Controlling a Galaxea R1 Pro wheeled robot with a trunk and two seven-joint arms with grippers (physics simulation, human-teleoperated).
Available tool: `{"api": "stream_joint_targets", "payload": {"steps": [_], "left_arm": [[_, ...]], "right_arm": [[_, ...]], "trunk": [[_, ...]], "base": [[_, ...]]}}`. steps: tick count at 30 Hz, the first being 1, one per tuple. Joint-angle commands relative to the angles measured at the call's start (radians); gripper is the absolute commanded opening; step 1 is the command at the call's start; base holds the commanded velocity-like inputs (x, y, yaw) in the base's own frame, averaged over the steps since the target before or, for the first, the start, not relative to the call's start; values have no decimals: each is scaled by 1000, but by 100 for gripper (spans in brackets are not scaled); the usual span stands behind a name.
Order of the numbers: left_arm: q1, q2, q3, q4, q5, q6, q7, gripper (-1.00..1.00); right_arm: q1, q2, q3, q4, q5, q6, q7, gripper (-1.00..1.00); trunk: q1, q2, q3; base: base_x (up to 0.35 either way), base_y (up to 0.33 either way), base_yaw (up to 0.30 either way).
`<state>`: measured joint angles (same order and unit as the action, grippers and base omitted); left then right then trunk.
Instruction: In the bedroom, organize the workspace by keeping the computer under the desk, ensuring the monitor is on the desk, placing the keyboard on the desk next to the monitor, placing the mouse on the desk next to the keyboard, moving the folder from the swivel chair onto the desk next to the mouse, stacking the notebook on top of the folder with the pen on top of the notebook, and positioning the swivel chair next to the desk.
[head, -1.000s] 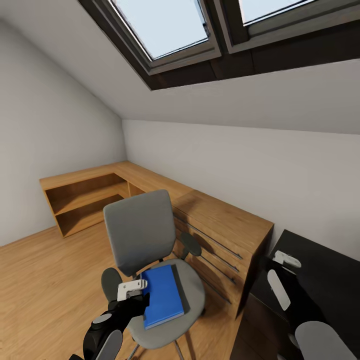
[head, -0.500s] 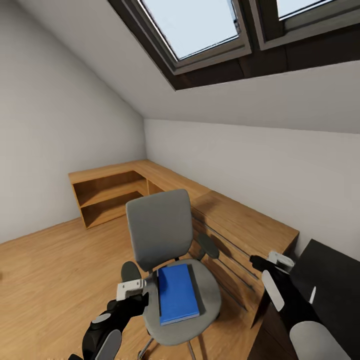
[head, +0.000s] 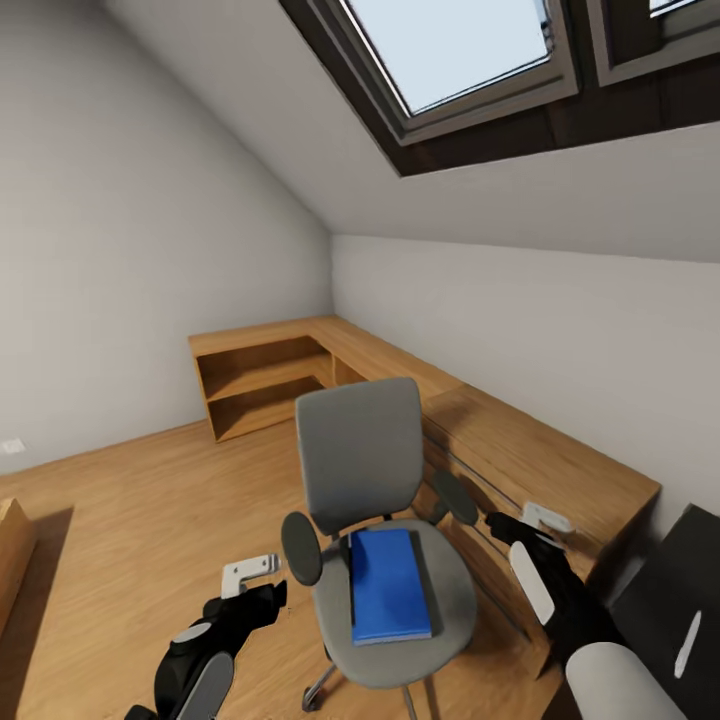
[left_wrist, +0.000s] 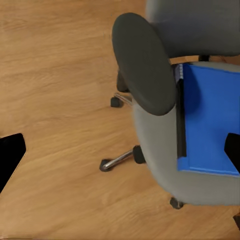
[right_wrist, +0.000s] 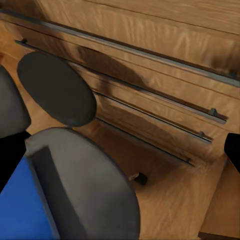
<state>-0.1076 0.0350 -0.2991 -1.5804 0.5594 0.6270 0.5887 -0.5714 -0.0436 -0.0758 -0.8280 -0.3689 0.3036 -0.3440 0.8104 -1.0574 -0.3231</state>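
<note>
Blue folder (head: 389, 586) lies flat on the swivel chair (head: 362, 463) seat, beside the wooden drawer unit (head: 530, 470). I see left end effector (head: 262, 583) and right end effector (head: 510, 522) flanking the chair, holding nothing; can't tell whether either's fingers are apart.

The swivel chair (head: 385, 530) sits between the two grippers, with the folder (head: 388, 585) lying flat on its seat. The left gripper (head: 262, 585) hangs just left of the near armrest (head: 301, 549). Ahead of the right gripper (head: 505, 527), the wooden drawer unit (head: 540, 470) stands just behind the chair's far armrest (right_wrist: 56, 88).
</note>
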Motion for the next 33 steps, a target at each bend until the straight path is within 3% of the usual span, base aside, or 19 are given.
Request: {"api": "stream_joint_targets", "payload": {"steps": [1,7,21,29,33], "left_arm": [[-1,1,7,-1,10,1,9,100],[-1,0,25,-1,10,0,8,100],[-1,0,26,0,10,0,9,100],[-1,-1,25,-1,10,0,10,100],[-1,-1,25,-1,10,0,10,100]], "right_arm": [[0,1,5,-2,-8,4,-6,100],[0,2,12,-2,-8,3,-6,100],[1,2,13,-2,-8,4,-1,100],[2,1,111,7,-9,1,2,100],[3,1,126,6,-10,0,1,100]], "trunk": [[0,-1,-2],[0,-1,-6],[0,-1,-13],[0,-1,-14],[0,-1,-14]], "base": [[0,0,267],[0,0,266],[0,0,227],[0,0,6],[0,0,0]]}}
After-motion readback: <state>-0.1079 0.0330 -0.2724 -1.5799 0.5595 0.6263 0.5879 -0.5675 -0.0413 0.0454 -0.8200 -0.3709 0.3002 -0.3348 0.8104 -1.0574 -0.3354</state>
